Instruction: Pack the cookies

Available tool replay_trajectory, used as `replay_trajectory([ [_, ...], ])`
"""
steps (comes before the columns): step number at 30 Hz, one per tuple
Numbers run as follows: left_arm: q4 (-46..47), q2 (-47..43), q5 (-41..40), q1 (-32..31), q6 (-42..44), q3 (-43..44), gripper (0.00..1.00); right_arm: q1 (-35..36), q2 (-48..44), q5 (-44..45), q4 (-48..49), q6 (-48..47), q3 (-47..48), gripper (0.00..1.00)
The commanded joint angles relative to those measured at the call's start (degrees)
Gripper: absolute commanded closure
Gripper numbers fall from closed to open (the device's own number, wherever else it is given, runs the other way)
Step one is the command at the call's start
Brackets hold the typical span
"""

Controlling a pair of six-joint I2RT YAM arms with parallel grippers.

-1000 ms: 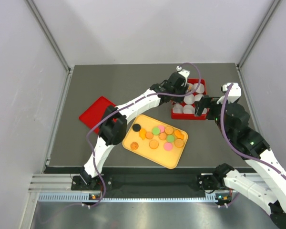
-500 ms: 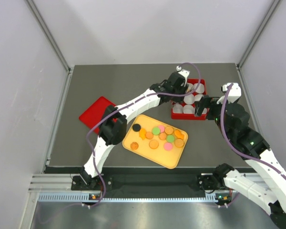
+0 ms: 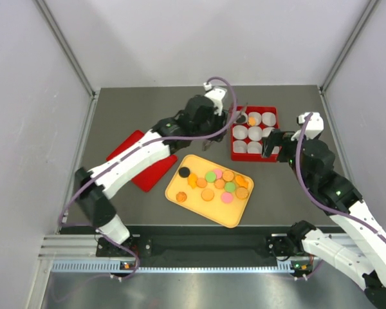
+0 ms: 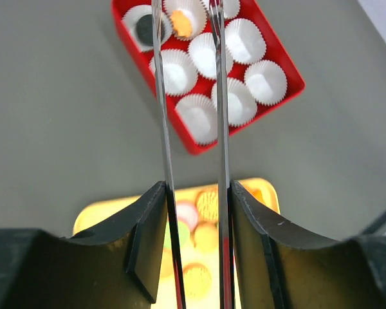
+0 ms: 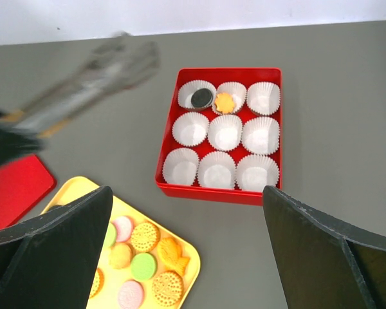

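My left gripper [image 3: 226, 114] is shut on a pair of metal tongs [image 4: 161, 96], just left of the red box [image 3: 254, 156]; nothing shows between the blades. The box holds white paper cups. A black cookie [image 5: 201, 98] lies in the back-left cup and an orange cookie [image 5: 224, 102] in the back-middle cup. Several more cookies [image 3: 219, 181], orange, pink, green and one black, lie on the yellow tray [image 3: 231, 222]. My right gripper [image 3: 270, 143] is open and empty, above the box's near right side.
A red lid [image 3: 141, 158] lies flat left of the tray, partly under my left arm. The box sits at the back right; grey walls close the table on three sides.
My left arm has swung left and pulled the tongs back off the box. The orange cookie now shows in the back-middle cup. My right arm has not moved.
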Motion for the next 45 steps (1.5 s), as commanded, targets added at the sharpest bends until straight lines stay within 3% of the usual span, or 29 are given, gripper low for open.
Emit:
replay_trajectory([
  [1,-4.05,-9.93,-2.43,0.13,-1.70,-7.52,0.53,0.24,1.21,-1.08,3.36,0.29,-0.60,0.00],
  [9,-15.84,-24.88,-3.22,-0.04,-4.07,-23.53,0.53,0.32,4.73,-3.02,6.17,0.55,-1.74,0.00],
  [15,-18.49,-28.77,1.07,-0.22,-5.04,-29.25,0.52,0.32,6.75,-3.90,7.22,0.73,-2.18,0.00],
  [27,-15.15,-24.82,6.97,-3.21,-4.60,-31.55,0.51,0.32,6.58,-3.11,7.32,0.82,-3.50,0.00],
  [45,-11.10,-20.07,6.71,-3.73,-4.51,-32.70,0.51,0.24,5.35,-3.19,6.79,0.55,-4.12,0.00],
])
